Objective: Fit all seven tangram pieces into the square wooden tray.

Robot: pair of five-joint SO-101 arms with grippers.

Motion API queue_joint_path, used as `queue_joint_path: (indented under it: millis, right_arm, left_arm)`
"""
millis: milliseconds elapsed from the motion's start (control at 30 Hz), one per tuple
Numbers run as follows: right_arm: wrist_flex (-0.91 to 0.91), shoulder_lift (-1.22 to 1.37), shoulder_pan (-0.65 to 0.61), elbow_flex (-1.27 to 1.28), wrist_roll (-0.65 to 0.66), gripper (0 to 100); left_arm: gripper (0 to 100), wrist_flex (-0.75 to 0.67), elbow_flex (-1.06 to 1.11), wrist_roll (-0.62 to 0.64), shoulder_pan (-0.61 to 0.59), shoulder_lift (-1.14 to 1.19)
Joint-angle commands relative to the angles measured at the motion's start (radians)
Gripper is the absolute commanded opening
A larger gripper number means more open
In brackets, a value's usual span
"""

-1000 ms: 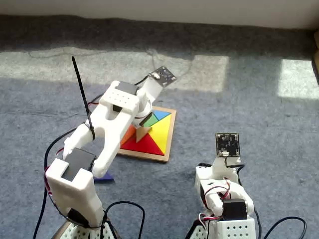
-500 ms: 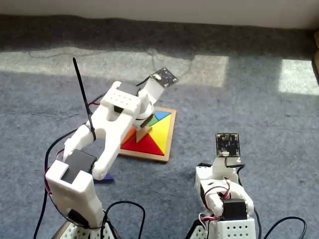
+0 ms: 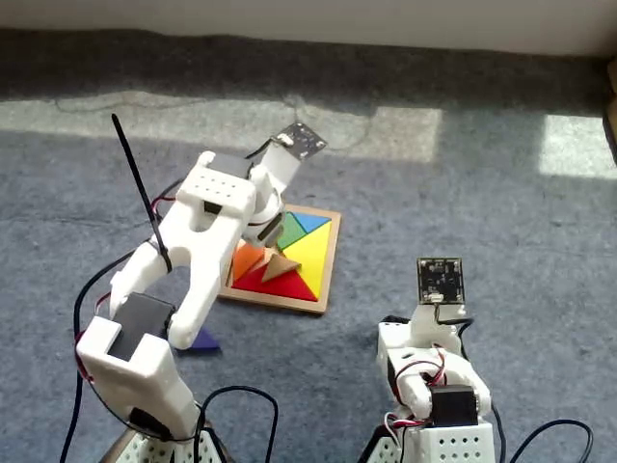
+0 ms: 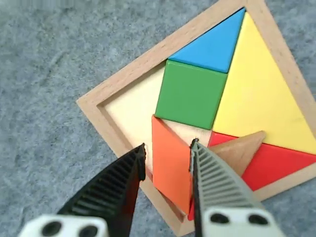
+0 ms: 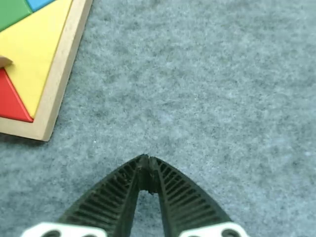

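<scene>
The left arm hid the far left corner of the square wooden tray (image 4: pixel 128 78) in the high view, and half covered a dark blue piece (image 3: pixel 200 340) on the grey carpet. The left gripper (image 4: pixel 168 145) stood parted astride the glossy orange piece (image 4: pixel 170 163) — no firm hold could be made out — beside a bare-wood triangle (image 4: pixel 237 150) (tilted over the red triangle (image 4: pixel 276 165)). The right gripper (image 5: pixel 148 170) was closed and empty over carpet, apart from the tray.
</scene>
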Motion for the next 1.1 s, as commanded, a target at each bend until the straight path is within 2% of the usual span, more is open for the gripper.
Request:
queue_joint_path:
  millis: [0,333,633,867,1067]
  right_arm:
    - [0.007,-0.018,0.013,0.134,-0.002,0.6]
    - [0.007,-0.018,0.013,0.134,-0.002,0.6]
    - [0.007,-0.018,0.013,0.134,-0.002,0.6]
    - [0.007,-0.018,0.013,0.134,-0.002,0.6]
    - [0.007,-0.018,0.013,0.134,-0.002,0.6]
  left_arm:
    - [17,0.015,-0.004,-0.011,-0.008,-0.045]
    - [17,0.012,-0.027,-0.014,-0.013,0.050]
    - [21,0.087,-0.062,-0.006,-0.028,0.099]
    - [21,-0.015,0.015,-0.006,-0.041,0.099]
    - [9,-0.034,0.027,-0.011,0.004,0.099]
